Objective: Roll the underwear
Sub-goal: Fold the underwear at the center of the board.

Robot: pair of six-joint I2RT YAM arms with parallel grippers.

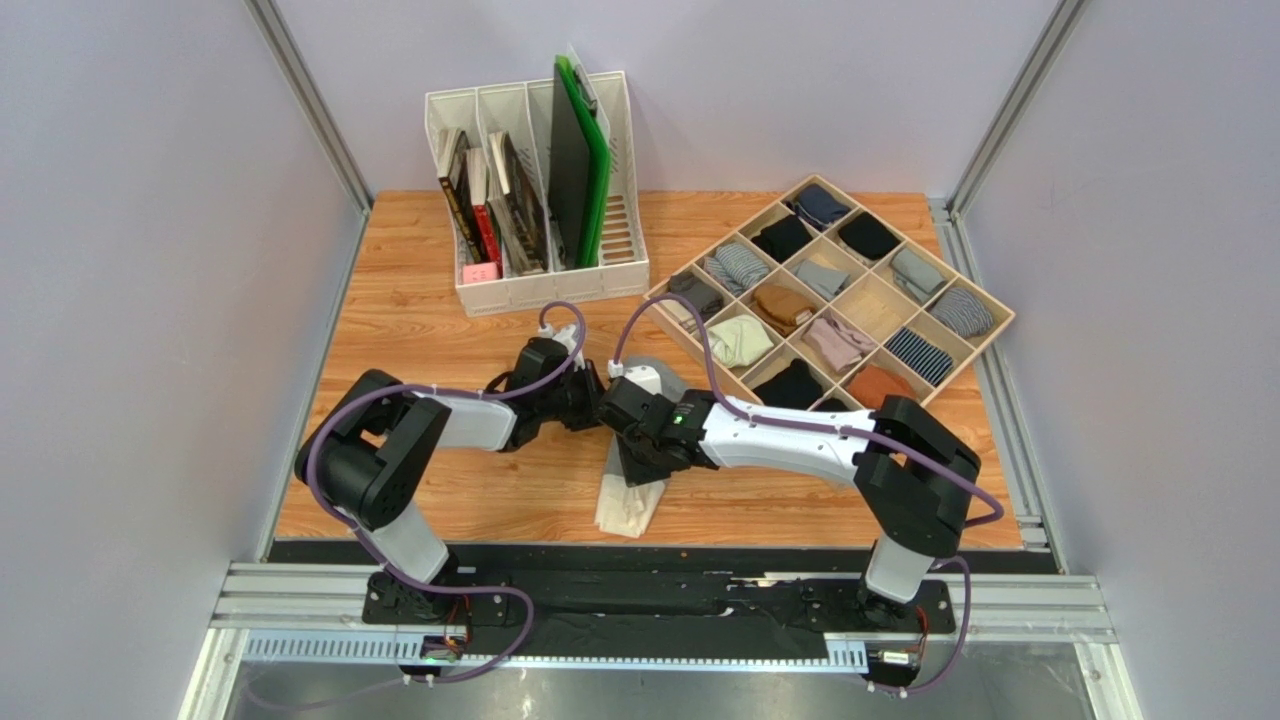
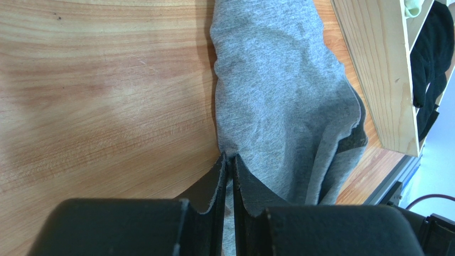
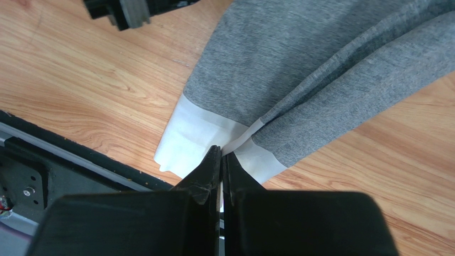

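The underwear [image 1: 631,500] lies stretched out on the wooden table between the two arms, its grey knit toward the back and its white waistband toward the near edge. In the left wrist view the grey fabric [image 2: 277,96] runs away from my left gripper [image 2: 229,158], whose jaws are shut on a pinch of its edge. In the right wrist view the underwear [image 3: 299,69] shows its white waistband nearest me, and my right gripper [image 3: 221,152] is shut on a fold of that band. From above, both grippers, the left gripper [image 1: 589,408] and the right gripper [image 1: 628,438], meet over the garment.
A wooden divider tray [image 1: 902,248] holding several small rolled bundles stands at the back right; its wall [image 2: 379,69] runs close beside the underwear. A white file rack [image 1: 534,278] with books and a green board stands at the back. The black rail [image 3: 32,160] lines the table's near edge.
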